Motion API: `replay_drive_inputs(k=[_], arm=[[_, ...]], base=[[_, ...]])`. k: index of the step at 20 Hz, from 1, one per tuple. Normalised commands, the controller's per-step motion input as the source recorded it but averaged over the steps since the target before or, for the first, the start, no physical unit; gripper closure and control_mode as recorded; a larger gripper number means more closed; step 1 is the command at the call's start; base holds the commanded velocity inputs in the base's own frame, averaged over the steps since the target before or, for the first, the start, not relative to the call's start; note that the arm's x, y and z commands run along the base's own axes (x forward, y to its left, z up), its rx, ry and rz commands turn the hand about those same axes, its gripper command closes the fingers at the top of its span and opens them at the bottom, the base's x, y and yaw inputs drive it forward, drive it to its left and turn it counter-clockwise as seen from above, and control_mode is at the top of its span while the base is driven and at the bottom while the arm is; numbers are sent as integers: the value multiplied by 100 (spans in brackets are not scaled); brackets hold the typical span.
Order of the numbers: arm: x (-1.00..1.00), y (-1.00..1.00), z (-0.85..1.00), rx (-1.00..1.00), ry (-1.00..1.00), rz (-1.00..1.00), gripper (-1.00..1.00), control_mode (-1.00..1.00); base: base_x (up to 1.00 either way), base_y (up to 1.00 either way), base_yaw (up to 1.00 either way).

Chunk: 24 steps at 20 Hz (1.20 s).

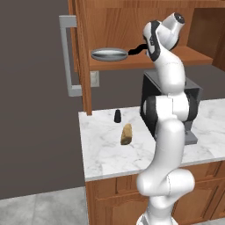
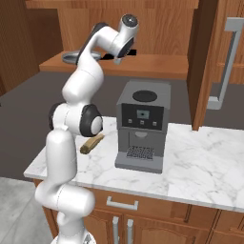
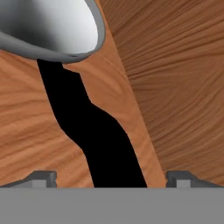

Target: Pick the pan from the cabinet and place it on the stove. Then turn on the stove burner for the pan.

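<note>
Pincer (image 3: pixel 112 177) spread wide, holding nothing; fingertips (image 3: pixel 41 178) sit either side of the pan's black handle, not touching it

Left to right in hand view: left tip, handle running up between the tips, right tip. Pan (image 3: pixel 52 28) bowl lies ahead of the pincer, up-left, resting on the cabinet (image 3: pixel 175 87) shelf

Left base view: open cabinet door with grey bar handle (image 1: pixel 68 55) far left of the pincer, pan (image 1: pixel 109 54) on the shelf just left of the hand, handle pointing toward it

Below the pincer on the marble surface (image 1: pixel 105 149): small dark shaker (image 1: pixel 117 116), bread loaf (image 1: pixel 126 134), coffee machine (image 2: pixel 142 125) further right. Second door handle (image 2: pixel 228 62) at far right in right base view
</note>
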Motion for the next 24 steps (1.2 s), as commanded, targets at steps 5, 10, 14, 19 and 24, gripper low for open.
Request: replay_drive_inputs(k=[5,10,14,19,24], arm=[[1,-1,-31,0,-2,0,-100,-100],[23,4,-34,0,-12,0,-100,-100],[30,9,-32,0,-16,0,-100,-100],[31,11,-33,0,-16,0,-100,-100],[34,11,-31,0,-12,0,-100,-100]], base=[[0,0,0],[0,0,0],[0,0,0],[0,0,0],[0,0,0]])
